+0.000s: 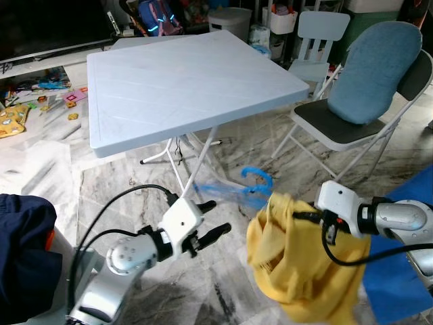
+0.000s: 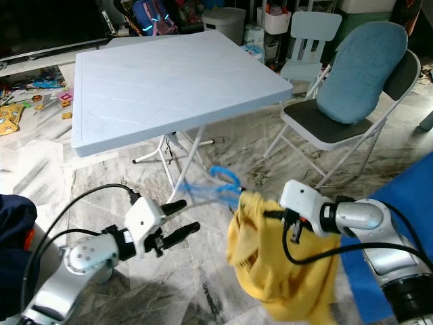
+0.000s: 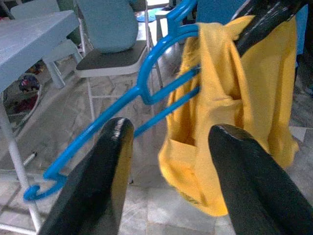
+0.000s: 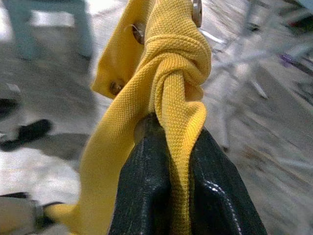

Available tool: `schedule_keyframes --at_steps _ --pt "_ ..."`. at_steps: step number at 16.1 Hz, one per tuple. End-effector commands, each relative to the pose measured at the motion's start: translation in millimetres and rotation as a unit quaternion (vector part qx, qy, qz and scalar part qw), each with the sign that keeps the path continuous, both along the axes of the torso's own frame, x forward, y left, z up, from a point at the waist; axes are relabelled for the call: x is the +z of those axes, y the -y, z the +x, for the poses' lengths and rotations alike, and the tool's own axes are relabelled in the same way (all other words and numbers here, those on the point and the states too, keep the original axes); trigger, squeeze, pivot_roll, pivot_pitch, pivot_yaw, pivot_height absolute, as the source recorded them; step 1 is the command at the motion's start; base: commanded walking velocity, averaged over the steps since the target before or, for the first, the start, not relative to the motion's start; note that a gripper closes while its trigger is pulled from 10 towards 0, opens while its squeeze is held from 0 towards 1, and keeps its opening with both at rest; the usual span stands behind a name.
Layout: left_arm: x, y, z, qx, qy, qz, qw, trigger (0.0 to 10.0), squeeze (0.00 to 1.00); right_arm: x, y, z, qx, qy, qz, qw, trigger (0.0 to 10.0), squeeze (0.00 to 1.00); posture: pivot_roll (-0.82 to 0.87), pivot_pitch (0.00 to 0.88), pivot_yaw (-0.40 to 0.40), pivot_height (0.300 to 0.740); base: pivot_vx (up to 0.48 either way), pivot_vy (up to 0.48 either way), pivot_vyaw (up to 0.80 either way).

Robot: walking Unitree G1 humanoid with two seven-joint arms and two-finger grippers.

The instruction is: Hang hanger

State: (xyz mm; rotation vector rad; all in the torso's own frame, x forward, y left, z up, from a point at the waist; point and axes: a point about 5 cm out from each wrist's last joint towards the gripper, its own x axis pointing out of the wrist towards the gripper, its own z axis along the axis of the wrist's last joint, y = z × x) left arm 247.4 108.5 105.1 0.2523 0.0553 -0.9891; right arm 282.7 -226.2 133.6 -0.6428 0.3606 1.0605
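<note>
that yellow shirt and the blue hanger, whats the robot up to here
The right gripper is shut on a bunched fold of the yellow shirt, holding it up above the marble floor. A blue hanger sticks out of the shirt toward the left gripper, which is open and holds nothing, its fingers pointing at the hanger. A light blue folding table and a folding chair stand beyond. The hanger is not hung on anything yet.

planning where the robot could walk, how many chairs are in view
2. A folding chair with a blue cushion stands right of the table; a small white chair stands behind it, further back. Others may be hidden in the clutter.
</note>
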Motion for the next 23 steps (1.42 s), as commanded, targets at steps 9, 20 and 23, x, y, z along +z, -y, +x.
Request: schedule_keyframes --at_steps 9,20,23 --pt "6 -18.2 0.7 -0.048 -0.024 0.010 0.999 10.0 1.00 29 -0.9 -3.1 0.152 -0.004 -0.012 0.988 10.0 0.00 -0.12 0.000 0.042 0.740 0.000 0.000 0.00" --pt "-1 -21.1 -3.9 -0.126 -0.087 0.028 0.988 0.0 0.00 46 -3.5 -16.1 0.237 -0.013 -0.025 0.971 10.0 0.00 -0.13 0.000 0.052 0.740 0.000 0.000 0.00" --pt "-3 -14.5 -3.9 -0.144 -0.091 0.026 0.985 0.0 0.00 49 -5.3 -15.1 0.246 -0.012 -0.025 0.969 10.0 0.00 -0.14 0.000 0.049 0.740 0.000 0.000 0.00"
